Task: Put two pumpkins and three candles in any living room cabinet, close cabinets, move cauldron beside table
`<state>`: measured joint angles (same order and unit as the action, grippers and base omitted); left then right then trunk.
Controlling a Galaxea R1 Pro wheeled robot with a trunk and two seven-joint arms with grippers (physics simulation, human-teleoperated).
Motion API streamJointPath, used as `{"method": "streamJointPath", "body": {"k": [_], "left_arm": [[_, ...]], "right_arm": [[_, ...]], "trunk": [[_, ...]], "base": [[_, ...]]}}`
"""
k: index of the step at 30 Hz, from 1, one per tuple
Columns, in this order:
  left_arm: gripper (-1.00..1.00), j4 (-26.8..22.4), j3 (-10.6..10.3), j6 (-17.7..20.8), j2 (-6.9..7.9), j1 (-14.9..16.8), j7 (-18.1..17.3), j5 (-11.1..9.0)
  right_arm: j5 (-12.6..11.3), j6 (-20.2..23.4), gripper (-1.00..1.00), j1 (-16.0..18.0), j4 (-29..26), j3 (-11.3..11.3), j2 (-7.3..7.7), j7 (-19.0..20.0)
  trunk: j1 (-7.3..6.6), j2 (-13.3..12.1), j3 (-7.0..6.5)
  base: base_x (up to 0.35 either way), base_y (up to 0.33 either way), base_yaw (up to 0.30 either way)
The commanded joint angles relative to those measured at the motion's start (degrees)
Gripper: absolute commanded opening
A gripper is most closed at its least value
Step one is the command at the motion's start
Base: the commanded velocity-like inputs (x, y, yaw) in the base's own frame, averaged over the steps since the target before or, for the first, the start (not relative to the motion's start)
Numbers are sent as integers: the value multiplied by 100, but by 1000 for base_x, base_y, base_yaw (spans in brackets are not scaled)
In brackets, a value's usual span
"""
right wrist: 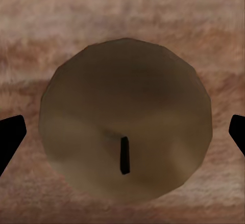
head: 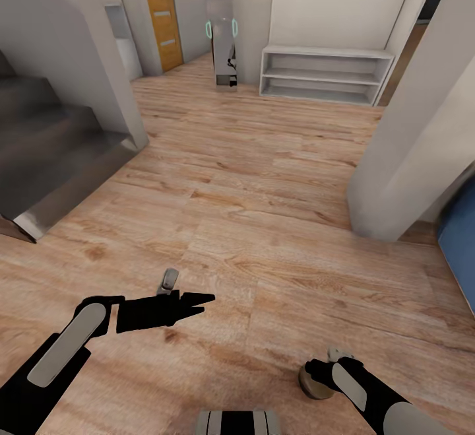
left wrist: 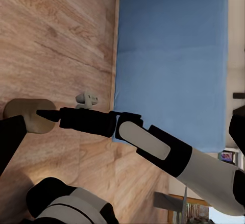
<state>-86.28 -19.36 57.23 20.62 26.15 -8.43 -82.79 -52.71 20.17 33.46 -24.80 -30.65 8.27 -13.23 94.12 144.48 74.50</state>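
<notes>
Left arm's stretched out low in front, forearm pointing toward the middle, and the left pincer [head: 198, 303] is open, its fingers spread apart. Right arm's bent in close near the base, wrist aimed straight down. Right pincer [right wrist: 122, 132] is spread wide, both black fingertips [right wrist: 10, 134] just peeking in at the frame edges.

A short, round, brown candle [right wrist: 125, 119] with a small dark wick stands upright on the wooden floor [head: 264, 224], directly beneath the right claw [right wrist: 122, 132].
</notes>
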Motion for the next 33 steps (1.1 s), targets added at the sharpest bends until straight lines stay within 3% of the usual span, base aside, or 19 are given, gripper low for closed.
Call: {"method": "streamJointPath", "body": {"k": [1, 12, 16, 33], "left_arm": [[100, 0, -6, 5, 4, 4, -59, 51], [100, -11, -66, 4, 4, 4, -62, 68], [100, -13, -81, 6, 4, 4, -62, 70], [100, -20, -94, 1, 4, 4, -62, 87]], "right_arm": [[-55, 13, 100, 3, -16, -47, 8, -49], [-55, 13, 100, 4, -16, -47, 8, -48], [-55, 13, 100, 3, -16, -47, 8, -52], [-55, -9, 100, 3, -16, -47, 8, -57]], "trunk": [[-1, 2, 5], [-1, 2, 5], [9, 8, 94], [9, 8, 94]], "base": [[0, 0, 0], [0, 0, 0], [0, 0, 0], [0, 0, 0]]}}
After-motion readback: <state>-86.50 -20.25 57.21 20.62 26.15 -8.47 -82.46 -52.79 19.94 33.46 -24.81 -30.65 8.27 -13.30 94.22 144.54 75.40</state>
